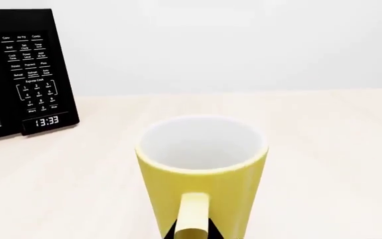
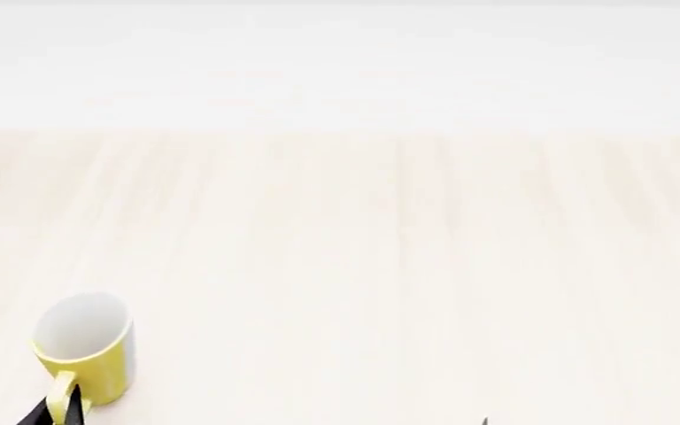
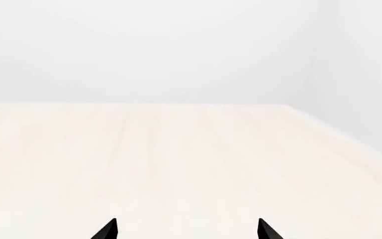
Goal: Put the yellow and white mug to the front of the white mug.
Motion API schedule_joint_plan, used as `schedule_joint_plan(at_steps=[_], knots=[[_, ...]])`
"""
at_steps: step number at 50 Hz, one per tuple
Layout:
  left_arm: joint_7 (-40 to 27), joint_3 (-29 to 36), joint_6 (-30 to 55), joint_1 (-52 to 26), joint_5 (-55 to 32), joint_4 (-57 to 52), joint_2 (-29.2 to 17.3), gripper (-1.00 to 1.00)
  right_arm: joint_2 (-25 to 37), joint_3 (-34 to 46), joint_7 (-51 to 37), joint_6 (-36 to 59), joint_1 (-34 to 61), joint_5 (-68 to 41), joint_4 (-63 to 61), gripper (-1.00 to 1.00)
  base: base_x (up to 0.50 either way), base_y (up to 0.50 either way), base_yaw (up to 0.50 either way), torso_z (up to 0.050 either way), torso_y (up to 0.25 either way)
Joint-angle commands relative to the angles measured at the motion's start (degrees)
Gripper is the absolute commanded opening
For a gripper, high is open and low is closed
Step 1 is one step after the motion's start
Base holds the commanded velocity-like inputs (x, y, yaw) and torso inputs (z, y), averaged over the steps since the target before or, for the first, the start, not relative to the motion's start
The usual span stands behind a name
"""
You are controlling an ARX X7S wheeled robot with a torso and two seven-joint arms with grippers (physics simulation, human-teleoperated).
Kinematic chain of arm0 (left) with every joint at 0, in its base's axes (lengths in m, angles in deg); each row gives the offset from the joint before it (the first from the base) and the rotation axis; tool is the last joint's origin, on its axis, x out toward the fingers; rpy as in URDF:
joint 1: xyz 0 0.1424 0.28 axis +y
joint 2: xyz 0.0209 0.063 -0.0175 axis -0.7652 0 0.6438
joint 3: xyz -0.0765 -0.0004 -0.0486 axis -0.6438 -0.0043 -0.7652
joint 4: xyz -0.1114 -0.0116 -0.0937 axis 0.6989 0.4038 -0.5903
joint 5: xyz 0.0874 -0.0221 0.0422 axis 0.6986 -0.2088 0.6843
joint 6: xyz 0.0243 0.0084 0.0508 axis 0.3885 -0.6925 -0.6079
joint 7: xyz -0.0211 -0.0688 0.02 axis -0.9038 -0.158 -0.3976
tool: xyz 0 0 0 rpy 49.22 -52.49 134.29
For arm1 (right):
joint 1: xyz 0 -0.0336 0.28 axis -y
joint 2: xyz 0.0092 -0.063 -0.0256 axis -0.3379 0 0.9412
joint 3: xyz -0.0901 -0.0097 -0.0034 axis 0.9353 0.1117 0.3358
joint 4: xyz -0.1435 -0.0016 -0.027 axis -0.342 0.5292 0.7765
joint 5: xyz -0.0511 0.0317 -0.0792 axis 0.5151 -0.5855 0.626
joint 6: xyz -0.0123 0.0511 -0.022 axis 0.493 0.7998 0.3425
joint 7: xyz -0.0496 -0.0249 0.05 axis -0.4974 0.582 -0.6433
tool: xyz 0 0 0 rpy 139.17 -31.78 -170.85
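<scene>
Yellow mug [image 1: 201, 172] stands upright on the wood table [image 2: 411, 266], handle toward the left gripper [image 1: 192, 230]. Microwave [image 1: 22, 74] sits well off to one side and farther back than the mug. In the head view the mug is at the table's near left corner.

Left gripper: dark fingertips flank the handle [image 1: 192, 214] at its lower end; whether they pinch it or only straddle it cannot be told. Right gripper [image 3: 187, 229]: tips spread wide, nothing between them, over bare table.

White mug: not visible in any view.

Handling, judged: rigid, glazed-looking cylinder, likely light, smooth and slippery; chip risk if set down hard. The thin handle loop could let the mug swing, so a grip across rim and wall may be steadier.

Writing: microwave clock reads 13:33; keypad labels too small to read; no brand visible
</scene>
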State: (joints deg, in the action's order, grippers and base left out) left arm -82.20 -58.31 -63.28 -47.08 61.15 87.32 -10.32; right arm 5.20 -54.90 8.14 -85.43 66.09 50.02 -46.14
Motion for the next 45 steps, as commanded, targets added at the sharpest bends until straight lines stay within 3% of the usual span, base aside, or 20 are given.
schedule_joint_plan(at_steps=[1,10,22,29,38,45], knots=[[2.2,0.6,0.2,0.1,-2.1,-1.8,-1.1,-1.0,0.3,0.2,-0.4,-0.1,0.1,-0.3,0.3,1.0,0.0,0.0,0.0,0.0,0.0],[13.6,2.5,0.1,-1.3,-9.5,-5.6,-4.5,-1.0,0.7,0.1,-0.7,-0.3,-0.4,-0.7,-0.5,1.0,0.0,0.0,0.0,0.0,0.0],[28.9,5.0,-0.9,-15.2,-13.3,11.8,-6.4,-1.0,0.9,0.7,-0.6,-0.9,-0.1,-0.8,0.7,1.0,0.0,0.0,0.0,0.0,0.0],[49.3,7.9,4.2,-23.1,-21.9,15.9,-8.9,-1.0,1.1,0.7,-0.7,-1.0,-0.1,-1.2,0.7,1.0,0.0,0.0,0.0,0.0,0.0],[56.2,9.5,5.3,-23.9,-24.1,16.4,-9.5,-1.0,1.3,1.0,-0.8,-1.3,-0.1,-1.3,0.9,1.0,0.0,0.0,0.0,0.0,0.001],[57.4,10.2,5.9,-24.9,-24.3,17.4,-8.9,-1.0,1.5,1.1,-1.0,-1.3,-0.1,-1.5,0.8,1.0,0.0,0.0,0.0,0.0,0.0]])
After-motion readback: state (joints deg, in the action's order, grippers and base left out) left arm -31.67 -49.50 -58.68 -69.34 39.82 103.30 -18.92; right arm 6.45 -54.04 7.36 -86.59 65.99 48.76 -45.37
